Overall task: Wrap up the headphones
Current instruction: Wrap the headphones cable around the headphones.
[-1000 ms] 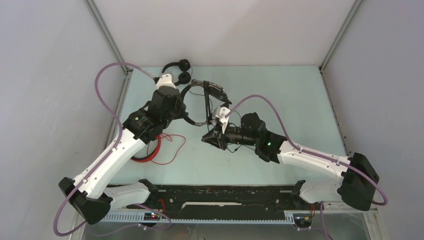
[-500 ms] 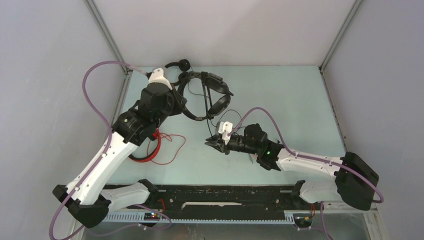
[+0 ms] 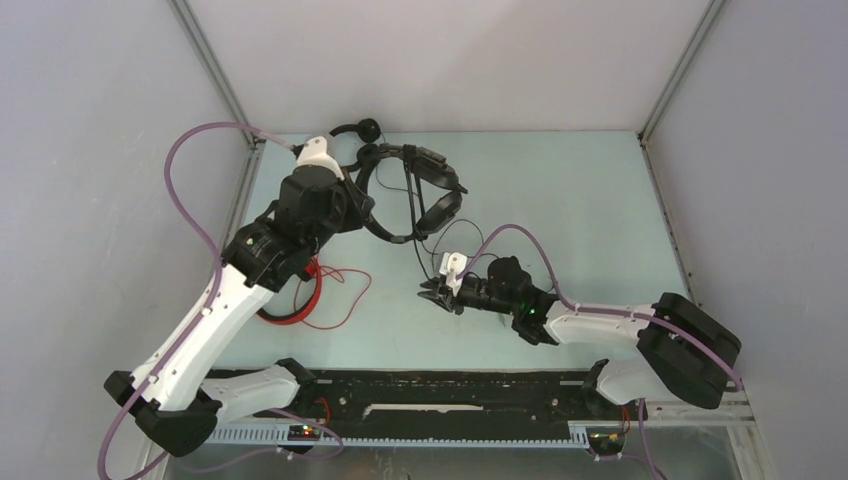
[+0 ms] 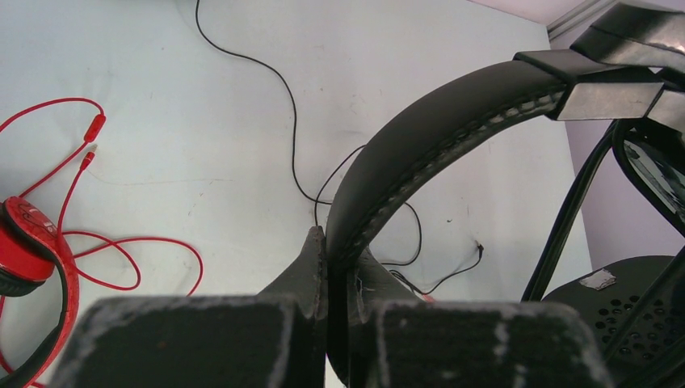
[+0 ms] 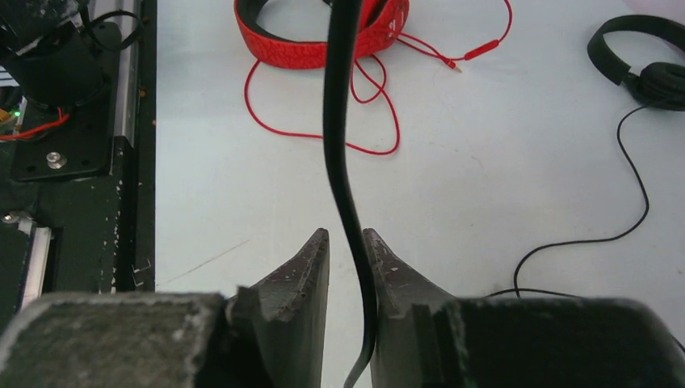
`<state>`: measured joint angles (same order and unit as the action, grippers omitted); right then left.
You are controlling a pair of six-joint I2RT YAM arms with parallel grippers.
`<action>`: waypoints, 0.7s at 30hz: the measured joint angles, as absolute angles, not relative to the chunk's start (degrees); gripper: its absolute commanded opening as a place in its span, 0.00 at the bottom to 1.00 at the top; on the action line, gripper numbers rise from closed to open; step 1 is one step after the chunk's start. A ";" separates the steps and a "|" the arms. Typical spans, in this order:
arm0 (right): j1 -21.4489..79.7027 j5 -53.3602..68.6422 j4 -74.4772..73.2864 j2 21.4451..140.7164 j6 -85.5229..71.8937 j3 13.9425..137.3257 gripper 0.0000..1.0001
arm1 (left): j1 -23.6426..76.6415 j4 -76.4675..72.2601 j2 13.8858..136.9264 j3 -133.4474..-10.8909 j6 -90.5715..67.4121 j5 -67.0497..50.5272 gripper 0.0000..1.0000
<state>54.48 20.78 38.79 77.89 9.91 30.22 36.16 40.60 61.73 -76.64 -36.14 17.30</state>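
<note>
My left gripper (image 3: pixel 368 212) is shut on the padded band of the bulkier black headset (image 3: pixel 432 186) and holds it up at the back left; in the left wrist view the band (image 4: pixel 436 137) rises from between my closed jaws (image 4: pixel 338 242). My right gripper (image 3: pixel 427 292) is mid-table, its jaws (image 5: pixel 346 234) narrowly apart. A black cable (image 5: pixel 339 121) runs between them, resting on the right finger. The slim black headset (image 3: pixel 362 130) lies at the back edge. The red headset (image 3: pixel 312 282), its cable loose, lies partly under my left arm.
A black rail (image 3: pixel 450 385) runs along the near edge, by the arm bases. Grey walls and metal posts close in the table (image 3: pixel 580 200) at left, back and right. Thin black cable loops (image 4: pixel 275 81) lie on the table under the held headset.
My left gripper lifted the bulky headset a little higher, then held still. My right gripper moved down toward the table top, with the cable running between its jaws.
</note>
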 measured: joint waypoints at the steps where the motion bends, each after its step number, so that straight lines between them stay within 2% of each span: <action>1: 54.35 20.80 39.24 78.13 9.89 29.82 0.27 | 36.07 40.75 61.73 -76.77 -36.14 17.28 0.00; 6: 53.08 22.74 40.93 80.03 9.43 28.45 0.31 | 35.94 41.15 61.65 -78.13 -36.29 16.82 0.00; 14: 50.65 24.67 43.83 83.22 8.82 25.96 0.29 | 35.79 41.19 61.19 -78.56 -36.77 15.62 0.00; 21: 49.39 25.28 46.92 85.25 7.44 25.34 0.13 | 35.05 41.36 61.19 -78.56 -37.19 13.93 0.00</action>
